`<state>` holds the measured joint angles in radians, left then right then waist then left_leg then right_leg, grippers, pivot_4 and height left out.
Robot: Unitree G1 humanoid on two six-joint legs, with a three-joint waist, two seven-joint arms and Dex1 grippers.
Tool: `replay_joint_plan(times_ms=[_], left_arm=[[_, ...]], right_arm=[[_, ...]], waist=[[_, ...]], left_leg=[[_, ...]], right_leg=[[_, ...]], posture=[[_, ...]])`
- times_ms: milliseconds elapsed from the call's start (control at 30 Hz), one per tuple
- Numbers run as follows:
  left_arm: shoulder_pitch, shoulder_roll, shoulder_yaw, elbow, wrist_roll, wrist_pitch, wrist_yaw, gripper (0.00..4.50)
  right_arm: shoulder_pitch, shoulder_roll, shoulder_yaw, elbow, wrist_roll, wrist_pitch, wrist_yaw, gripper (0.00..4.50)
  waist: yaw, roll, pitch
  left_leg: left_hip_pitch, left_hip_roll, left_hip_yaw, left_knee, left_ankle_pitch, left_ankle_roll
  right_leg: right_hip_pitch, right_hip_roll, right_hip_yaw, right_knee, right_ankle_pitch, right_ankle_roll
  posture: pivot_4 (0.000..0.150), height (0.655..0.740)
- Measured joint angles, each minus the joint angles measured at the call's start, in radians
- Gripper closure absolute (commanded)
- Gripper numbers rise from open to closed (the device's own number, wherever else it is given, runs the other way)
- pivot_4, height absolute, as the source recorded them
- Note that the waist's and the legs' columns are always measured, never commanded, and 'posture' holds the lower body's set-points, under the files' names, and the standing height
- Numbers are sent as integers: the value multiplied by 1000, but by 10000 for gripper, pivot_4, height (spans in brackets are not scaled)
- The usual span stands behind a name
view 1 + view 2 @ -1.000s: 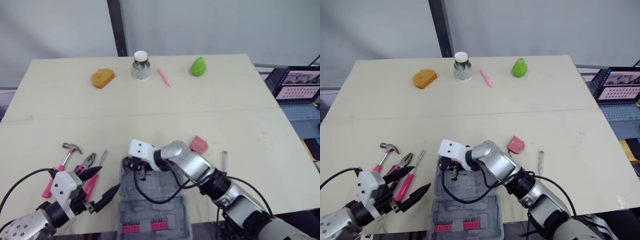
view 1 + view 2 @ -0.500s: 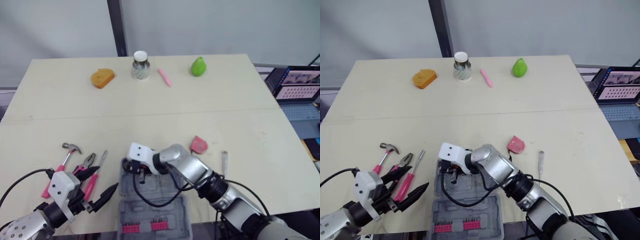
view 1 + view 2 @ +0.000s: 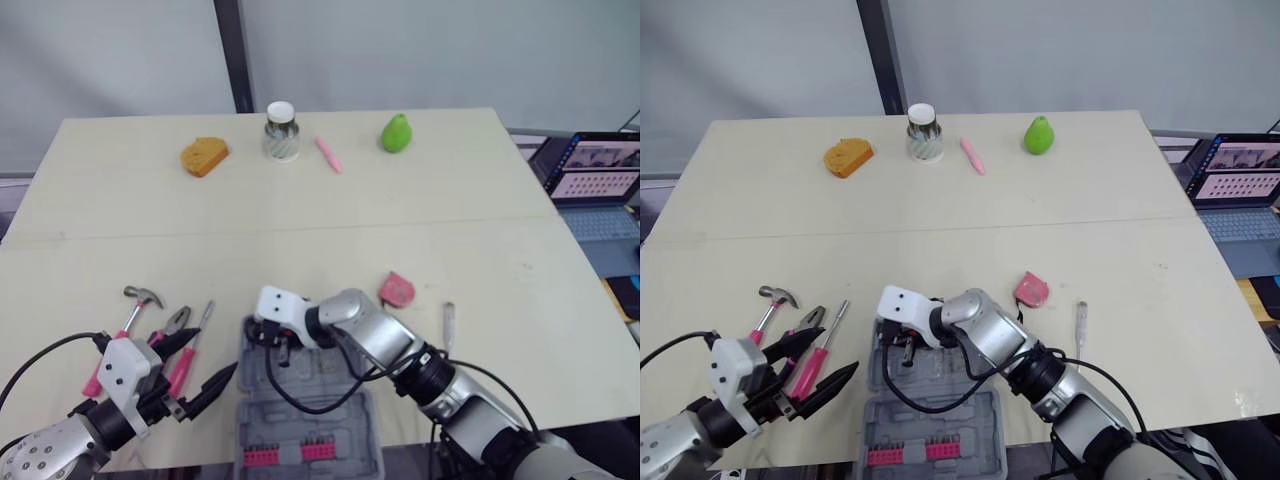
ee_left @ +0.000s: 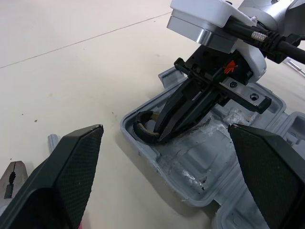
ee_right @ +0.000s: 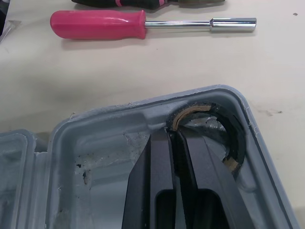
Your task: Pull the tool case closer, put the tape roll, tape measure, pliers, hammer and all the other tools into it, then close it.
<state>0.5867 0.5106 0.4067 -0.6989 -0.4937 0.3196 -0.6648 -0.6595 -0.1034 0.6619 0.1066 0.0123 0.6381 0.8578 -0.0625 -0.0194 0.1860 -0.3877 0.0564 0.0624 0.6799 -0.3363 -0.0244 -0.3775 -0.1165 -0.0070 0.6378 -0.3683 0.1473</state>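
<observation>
The grey tool case (image 3: 330, 400) lies open at the table's front edge, with pink bits in its near half. My right gripper (image 3: 283, 352) is down in the case's far left corner, shut on the black tape roll (image 5: 236, 138), which rests in that corner (image 4: 143, 133). Left of the case hovers my left gripper (image 3: 208, 362), open and holding nothing. By it lie the hammer (image 3: 130, 315), the pliers (image 3: 172, 325) and a pink-handled screwdriver (image 5: 100, 25). The pink tape measure (image 3: 397, 290) and a small silver tool (image 3: 449, 320) lie right of the case.
Along the table's far edge stand an orange object (image 3: 204, 155), a jar (image 3: 281, 132), a pink pen (image 3: 329, 154) and a green pear (image 3: 397, 132). A laptop (image 3: 600, 185) sits off the table's right side.
My right gripper, holding the tape roll, has sunk a little deeper into the case corner. The left gripper has barely shifted.
</observation>
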Motion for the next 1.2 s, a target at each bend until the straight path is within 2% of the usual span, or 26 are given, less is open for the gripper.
replay_joint_plan(times_ms=[167,300,400,767,867,933,1200], left_arm=[[-9,0,-2,1,2,0,0,0],[-12,0,-6,2,6,0,0,0],[-16,0,-15,2,7,0,0,0],[-17,-2,-15,4,8,0,5,0],[-1,-10,-8,5,7,-11,5,0],[25,-21,5,9,8,-27,-4,0],[47,-26,-4,10,27,-60,-14,0]], right_arm=[[0,0,-4,-2,5,6,0,44464],[-1,0,-7,-2,6,7,0,30833],[-2,2,-11,-1,6,1,0,15788],[-3,-5,-66,-64,55,-2,23,15788],[1,-2,-94,-58,58,-56,13,24302],[5,-2,-101,-36,56,-89,3,32829],[9,38,-111,70,30,-180,-29,32829]], waist=[[0,0,0],[0,0,0],[0,0,0],[1,0,0],[0,0,0],[-1,0,0],[0,0,0]], left_leg=[[0,1,0,0,0,0],[0,1,0,0,0,-1],[0,2,0,0,0,-1],[0,4,1,0,-1,-1],[0,5,2,0,-1,-2],[0,6,3,0,-1,-2],[0,7,4,0,-1,-2]], right_leg=[[0,0,-2,0,0,0],[0,0,-3,0,0,-1],[0,0,-4,0,0,-1],[0,1,-6,0,1,-2],[0,1,-8,0,1,-3],[0,1,-9,0,2,-3],[-1,2,-10,0,2,-4]], posture=[[1500,7400],[1500,7400],[1500,7400],[1500,7400],[1500,7400],[1500,7400],[1500,7400]])
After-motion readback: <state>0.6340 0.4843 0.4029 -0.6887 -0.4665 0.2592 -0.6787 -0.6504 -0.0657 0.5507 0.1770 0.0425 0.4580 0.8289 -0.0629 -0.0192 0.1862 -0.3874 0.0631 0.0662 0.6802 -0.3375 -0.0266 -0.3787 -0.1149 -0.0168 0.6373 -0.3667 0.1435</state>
